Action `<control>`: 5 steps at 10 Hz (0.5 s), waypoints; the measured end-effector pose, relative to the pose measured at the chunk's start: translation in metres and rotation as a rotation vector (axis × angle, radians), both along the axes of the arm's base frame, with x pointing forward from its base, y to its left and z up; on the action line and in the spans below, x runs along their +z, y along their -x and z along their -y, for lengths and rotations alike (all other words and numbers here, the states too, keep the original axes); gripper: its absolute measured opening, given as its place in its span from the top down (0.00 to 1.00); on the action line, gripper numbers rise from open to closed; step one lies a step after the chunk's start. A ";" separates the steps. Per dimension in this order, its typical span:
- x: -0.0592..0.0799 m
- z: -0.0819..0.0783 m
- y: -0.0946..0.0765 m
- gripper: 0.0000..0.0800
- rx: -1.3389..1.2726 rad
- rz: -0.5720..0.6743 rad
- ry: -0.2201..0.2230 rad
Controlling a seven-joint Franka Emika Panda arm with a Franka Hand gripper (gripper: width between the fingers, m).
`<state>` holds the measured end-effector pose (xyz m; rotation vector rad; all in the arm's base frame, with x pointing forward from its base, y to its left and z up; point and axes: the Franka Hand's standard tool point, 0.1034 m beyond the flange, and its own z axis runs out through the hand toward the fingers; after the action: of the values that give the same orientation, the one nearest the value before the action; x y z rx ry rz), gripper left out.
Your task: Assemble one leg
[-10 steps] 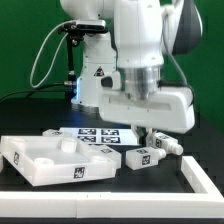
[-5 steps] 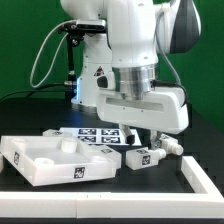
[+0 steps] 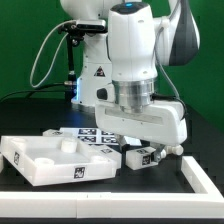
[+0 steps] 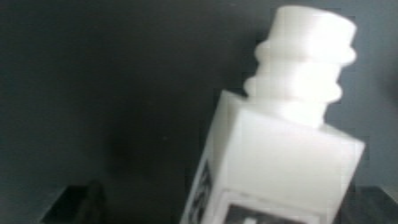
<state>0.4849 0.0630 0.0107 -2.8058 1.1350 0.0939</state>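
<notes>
Two stubby white legs with square tags lie on the black table: one point(image 3: 141, 158) right under my gripper point(image 3: 140, 149), another point(image 3: 171, 148) just to the exterior view's right of it. My gripper hangs low over the first leg, jaws apart with nothing held. In the wrist view this leg point(image 4: 285, 150) fills the frame, lying on the table with its ribbed tip point(image 4: 306, 55) pointing away. Two dark fingers show beside it, clear of the leg. The large white tabletop point(image 3: 35, 160) lies at the exterior view's left.
The marker board point(image 3: 98, 136) lies behind the tabletop, under the arm. A long white bar point(image 3: 208, 182) runs along the front right. The robot base and cables stand at the back.
The arm has lowered a little, and the gripper still sits over the nearer leg. The legs and tabletop have not moved.
</notes>
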 end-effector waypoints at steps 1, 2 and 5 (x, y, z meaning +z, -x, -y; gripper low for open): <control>0.000 0.000 0.000 0.19 0.001 -0.001 0.000; 0.000 0.000 0.000 0.19 0.002 -0.001 0.000; 0.001 -0.002 0.003 0.42 0.011 -0.001 0.000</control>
<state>0.4819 0.0649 0.0117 -2.8127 1.1191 0.0967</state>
